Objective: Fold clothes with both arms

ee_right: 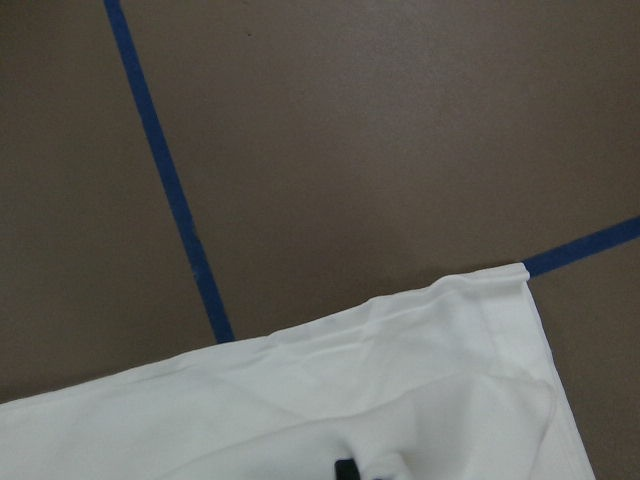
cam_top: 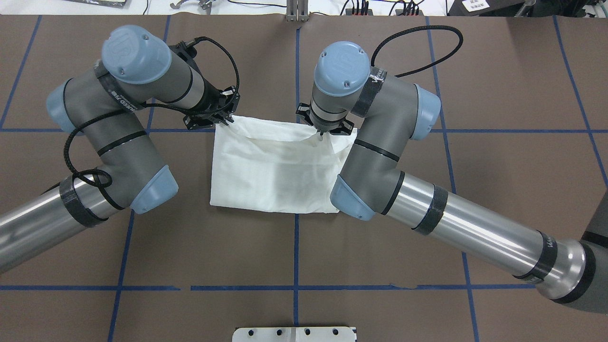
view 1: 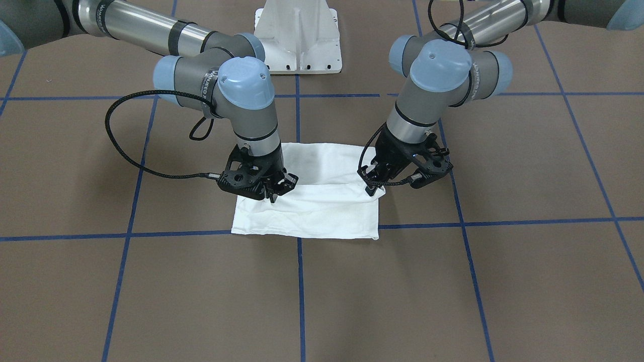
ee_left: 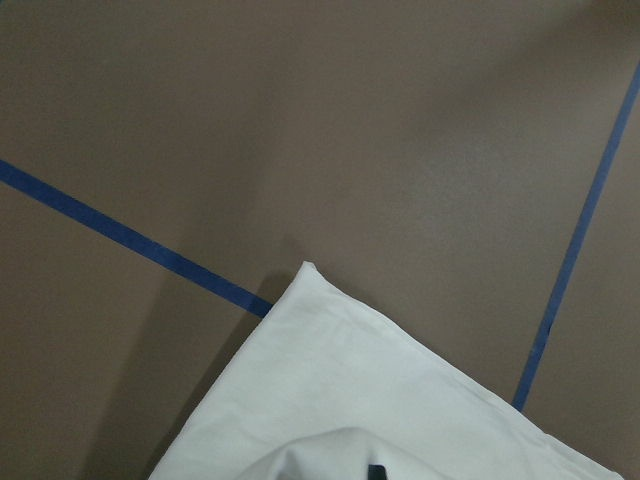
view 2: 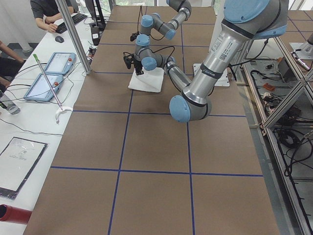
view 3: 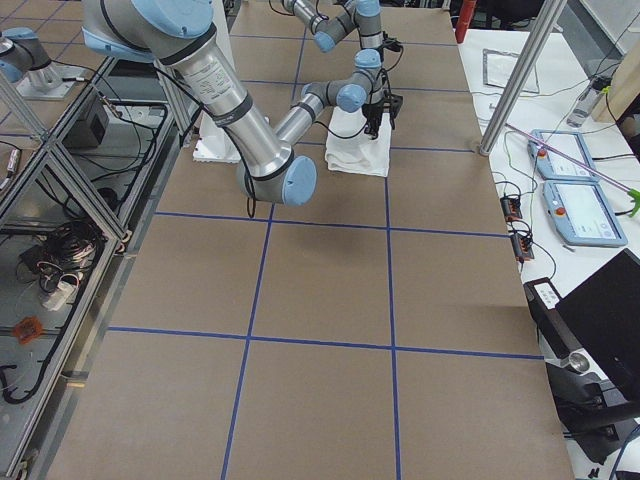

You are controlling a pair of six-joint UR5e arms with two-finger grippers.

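Observation:
The white shirt (cam_top: pixel 270 175) lies folded into a rectangle at the table's middle; it also shows from the front (view 1: pixel 312 216). No printed text or collar shows. My left gripper (cam_top: pixel 227 121) is shut on the top layer at the far left corner, seen on the right in the front view (view 1: pixel 371 190). My right gripper (cam_top: pixel 321 137) is shut on the same layer's far right part, seen on the left in the front view (view 1: pixel 273 197). The held edge sags between them, lifted off the lower layers. The wrist views show shirt corners (ee_left: pixel 350 400) (ee_right: pixel 300 390) on the table.
The white pedestal base (view 1: pixel 298 35) stands at the robot's side of the table. Blue tape lines (cam_top: pixel 295 247) cross the brown tabletop. A side desk with tablets (view 2: pixel 49 73) and people runs along the far edge.

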